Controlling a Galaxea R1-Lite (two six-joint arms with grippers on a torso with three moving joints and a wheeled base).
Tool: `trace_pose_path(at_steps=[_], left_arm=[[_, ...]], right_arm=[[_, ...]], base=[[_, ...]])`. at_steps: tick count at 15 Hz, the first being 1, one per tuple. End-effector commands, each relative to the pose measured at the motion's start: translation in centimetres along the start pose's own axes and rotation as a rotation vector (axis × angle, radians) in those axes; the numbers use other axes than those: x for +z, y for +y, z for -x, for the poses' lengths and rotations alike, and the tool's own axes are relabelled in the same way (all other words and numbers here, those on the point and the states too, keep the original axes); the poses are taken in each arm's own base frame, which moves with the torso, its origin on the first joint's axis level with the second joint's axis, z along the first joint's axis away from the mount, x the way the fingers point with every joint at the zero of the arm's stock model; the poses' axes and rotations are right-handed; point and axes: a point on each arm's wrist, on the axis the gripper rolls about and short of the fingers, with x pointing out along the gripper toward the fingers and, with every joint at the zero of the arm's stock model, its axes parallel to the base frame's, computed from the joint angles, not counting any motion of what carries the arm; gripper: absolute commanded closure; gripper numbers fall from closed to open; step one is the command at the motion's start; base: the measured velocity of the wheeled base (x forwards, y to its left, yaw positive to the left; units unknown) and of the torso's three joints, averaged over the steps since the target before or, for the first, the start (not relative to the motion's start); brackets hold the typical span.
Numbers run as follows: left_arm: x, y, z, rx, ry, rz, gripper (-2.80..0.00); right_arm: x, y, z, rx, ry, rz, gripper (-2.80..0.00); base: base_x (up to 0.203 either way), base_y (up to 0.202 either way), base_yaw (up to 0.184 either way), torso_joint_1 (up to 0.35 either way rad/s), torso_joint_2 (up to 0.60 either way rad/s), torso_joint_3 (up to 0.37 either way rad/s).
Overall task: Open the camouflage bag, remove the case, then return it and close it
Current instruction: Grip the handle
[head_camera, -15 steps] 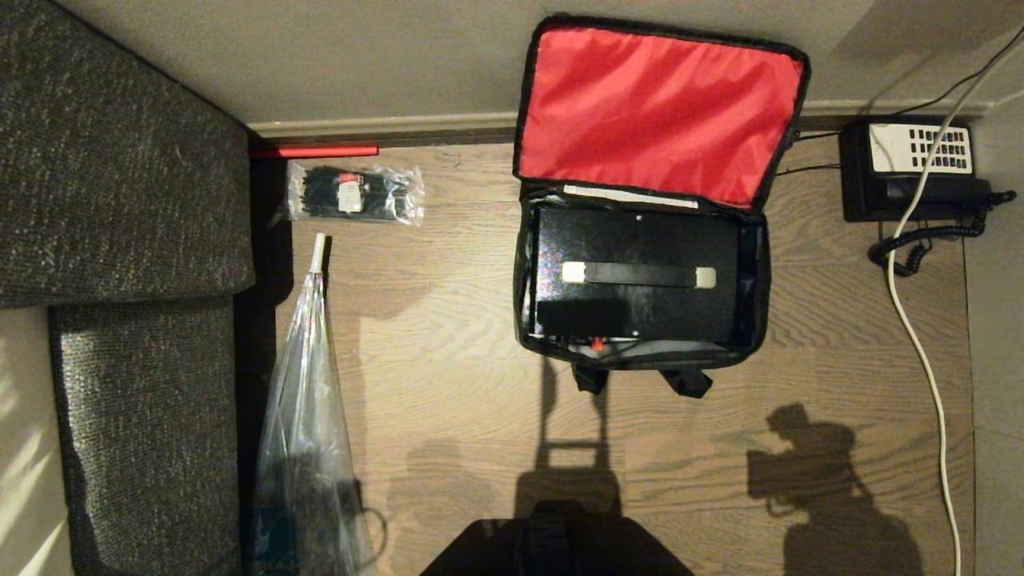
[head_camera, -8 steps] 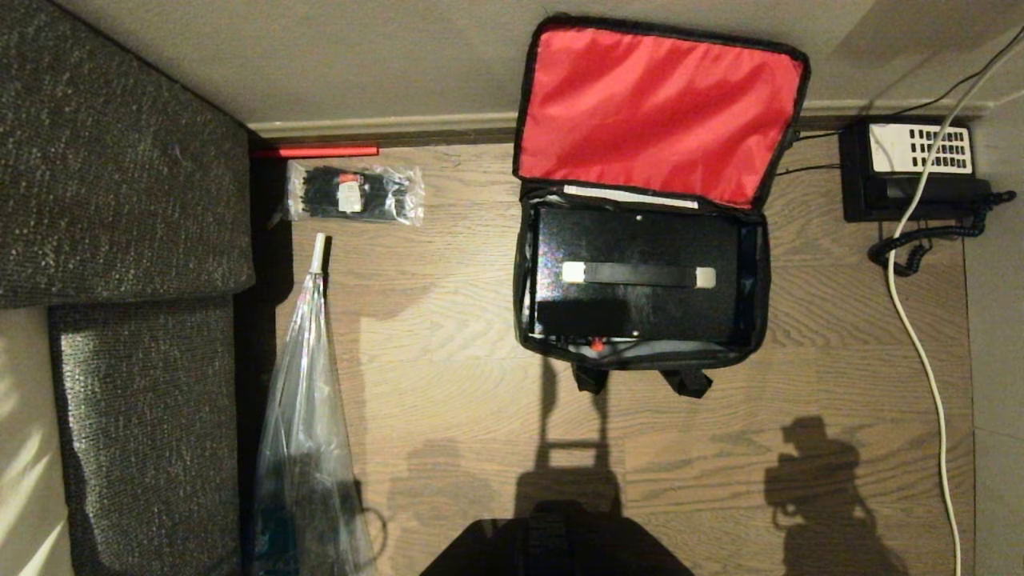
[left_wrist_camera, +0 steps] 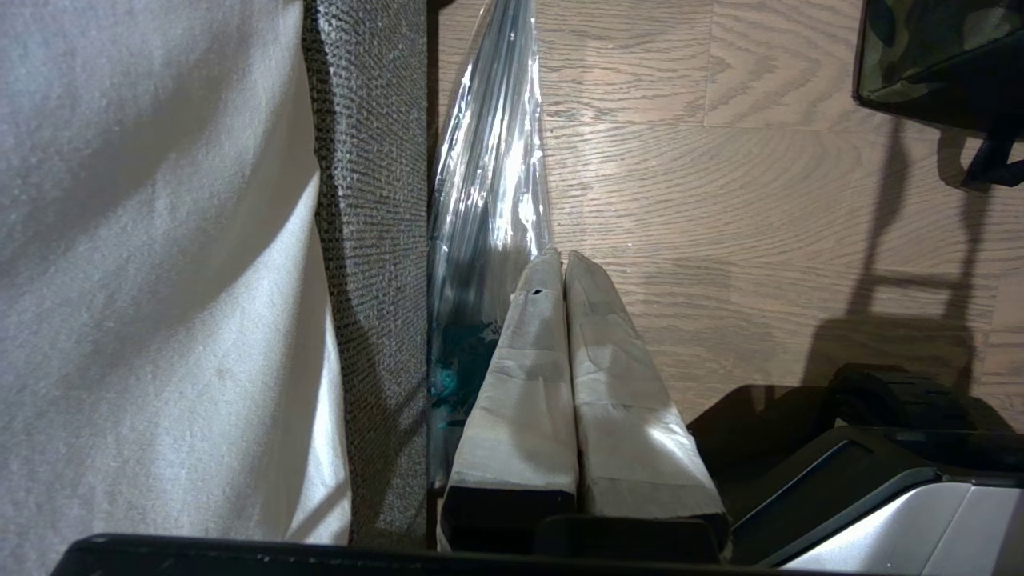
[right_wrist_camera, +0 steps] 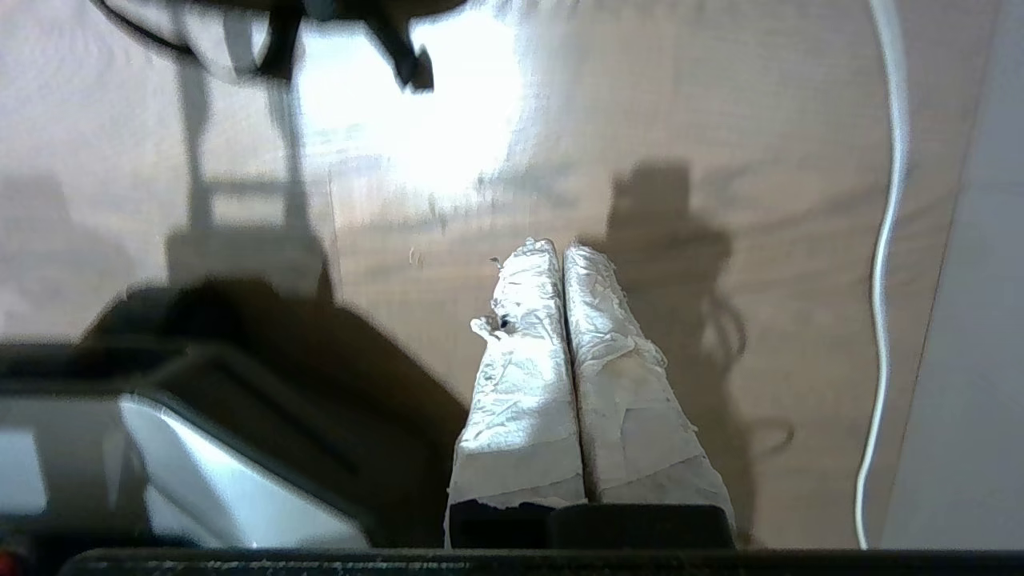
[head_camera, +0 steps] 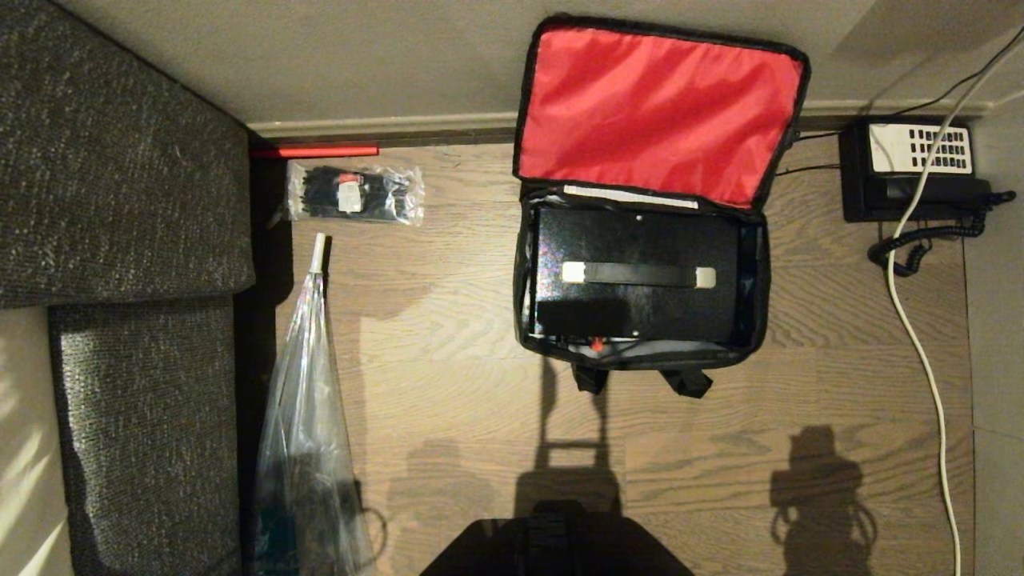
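camouflage bag (head_camera: 760,272): lid open, on floor
case (head_camera: 636,300): inside bag
left gripper (left_wrist_camera: 564,264): jaws together, empty
right gripper (right_wrist_camera: 562,252): jaws together, empty

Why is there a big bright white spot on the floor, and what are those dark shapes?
Right wrist view: glare on the wooden floor, whole picture blurred. Head view: robot-shaped shadows darken the floor below the camouflage bag. Left wrist view: sharp, with shiny streaks on the clear plastic bag.

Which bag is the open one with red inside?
The camouflage bag by the wall: its lid is flipped up, showing red lining, with the case inside. The long clear plastic bag and the small packet show no red lining.
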Motion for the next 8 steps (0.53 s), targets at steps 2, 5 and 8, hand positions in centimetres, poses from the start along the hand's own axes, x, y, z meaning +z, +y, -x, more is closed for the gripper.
trace_pose_path(at_steps=[2, 5, 8], left_arm=[[-0.01, 0.0, 0.01, 0.001, -0.002, 0.001, 0.0], [-0.01, 0.0, 0.01, 0.001, -0.002, 0.001, 0.0], [-0.01, 0.0, 0.01, 0.0, -0.002, 0.001, 0.0]], right_arm=[[-0.46, 0.01, 0.68, -0.001, -0.104, -0.025, 0.0], [-0.46, 0.01, 0.68, 0.0, -0.104, -0.029, 0.0], [-0.46, 0.01, 0.68, 0.0, -0.104, -0.029, 0.0]], base=[[0.0, 0.0, 0.0, 0.0, 0.0, 0.0], [0.0, 0.0, 0.0, 0.0, 0.0, 0.0], [0.0, 0.0, 0.0, 0.0, 0.0, 0.0]])
